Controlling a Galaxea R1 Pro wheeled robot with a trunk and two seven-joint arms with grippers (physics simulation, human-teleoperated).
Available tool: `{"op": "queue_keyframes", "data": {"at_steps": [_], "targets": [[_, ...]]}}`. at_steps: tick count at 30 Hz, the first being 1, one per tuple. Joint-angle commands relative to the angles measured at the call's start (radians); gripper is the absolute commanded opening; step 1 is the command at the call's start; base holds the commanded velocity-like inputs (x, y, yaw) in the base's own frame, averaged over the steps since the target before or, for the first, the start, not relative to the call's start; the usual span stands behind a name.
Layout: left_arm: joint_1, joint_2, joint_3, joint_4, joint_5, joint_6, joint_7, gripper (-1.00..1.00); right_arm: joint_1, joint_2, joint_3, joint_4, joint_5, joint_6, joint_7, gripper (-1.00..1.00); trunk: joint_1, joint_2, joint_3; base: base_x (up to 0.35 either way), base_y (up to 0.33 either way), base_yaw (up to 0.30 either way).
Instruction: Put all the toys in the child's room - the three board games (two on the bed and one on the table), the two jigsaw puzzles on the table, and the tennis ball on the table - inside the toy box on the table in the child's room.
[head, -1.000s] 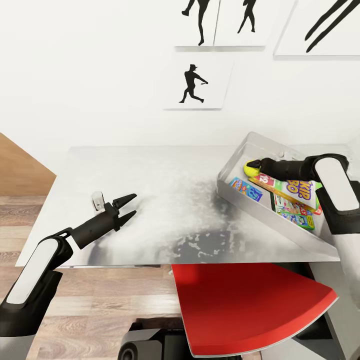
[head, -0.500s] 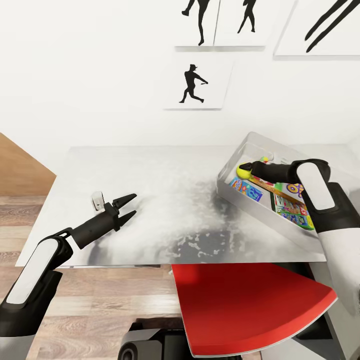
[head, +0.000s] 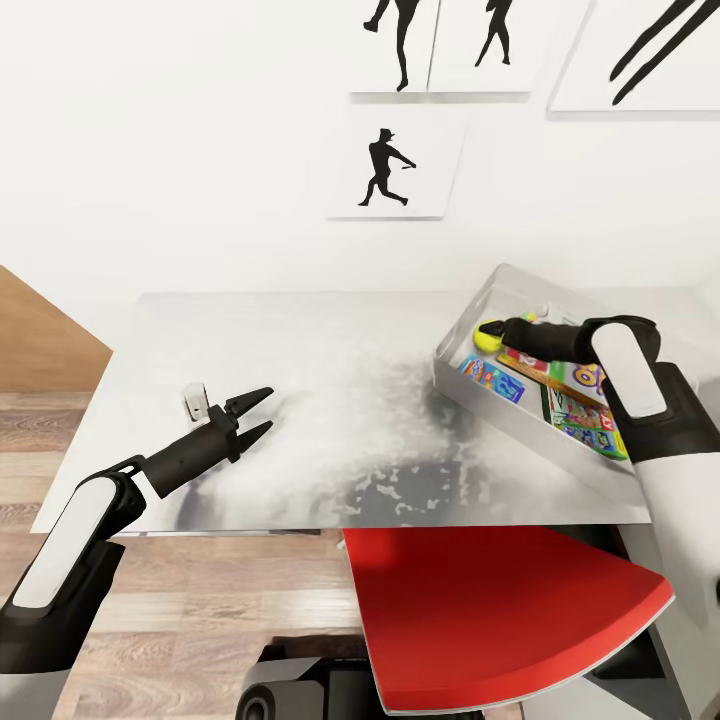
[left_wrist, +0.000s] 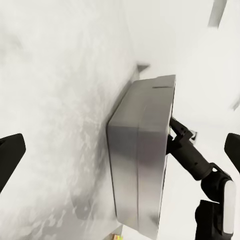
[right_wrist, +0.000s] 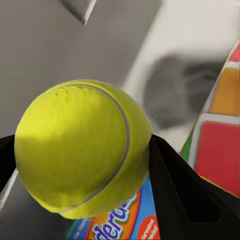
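The light grey toy box (head: 452, 372) stands tilted on the right side of the table (head: 300, 350). My right gripper (head: 490, 335) is shut on the yellow-green tennis ball (head: 488, 337) and holds it just above the box's back-left corner. In the right wrist view the tennis ball (right_wrist: 82, 150) sits between the black fingers (right_wrist: 185, 195). A blue board game (head: 492, 378), a white-green board game (head: 572, 380) partly under my forearm, and a multicoloured sheet like a jigsaw puzzle (head: 590, 428) lie in the box. My left gripper (head: 252, 415) hovers open over the table's left part.
A small grey camera mount (head: 196, 401) sits on the arm beside the left gripper. A red chair seat (head: 500, 610) is tucked under the table's front edge. Black silhouette pictures (head: 385, 170) hang on the white wall behind. The toy box (left_wrist: 140, 165) also appears in the left wrist view.
My right forearm has swung left and inward over the toy box, now covering more of the white-green board game. The held ball shifted slightly toward the back-left corner. The left arm has not moved.
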Motion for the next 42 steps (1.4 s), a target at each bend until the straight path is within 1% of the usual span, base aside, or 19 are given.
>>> {"op": "queue_keyframes", "data": {"at_steps": [1, 13, 20, 25, 42], "targets": [[-0.001, 0.001, -0.001, -0.001, 0.01, 0.001, 0.007, 1.0, -0.005, -0.001, 0.002, 0.0, -0.013, -0.003, -0.013, -1.0, 0.001, -0.002, -0.001, 0.0, 0.0, 0.0], [-0.001, 0.001, -0.001, -0.001, 0.009, 0.001, 0.008, 1.0, -0.024, 0.001, 0.002, 0.015, -0.01, -0.024, -0.013, -1.0, 0.001, -0.002, -0.001, 0.0, 0.0, 0.0], [-0.001, 0.001, -0.001, -0.001, 0.009, 0.001, 0.008, 1.0, -0.037, 0.001, 0.004, 0.082, -0.01, -0.095, -0.012, -1.0, 0.001, -0.002, -0.001, 0.0, 0.0, 0.0], [-0.001, 0.001, -0.001, -0.001, 0.009, 0.001, 0.008, 1.0, -0.04, 0.003, 0.006, 0.102, -0.01, -0.112, -0.012, -1.0, 0.001, -0.002, -0.001, 0.0, 0.0, 0.0], [-0.001, 0.001, -0.001, -0.001, 0.009, 0.001, 0.008, 1.0, -0.043, 0.004, 0.008, 0.153, -0.008, -0.127, -0.012, -1.0, 0.001, -0.002, -0.001, 0.0, 0.0, 0.0]]}}
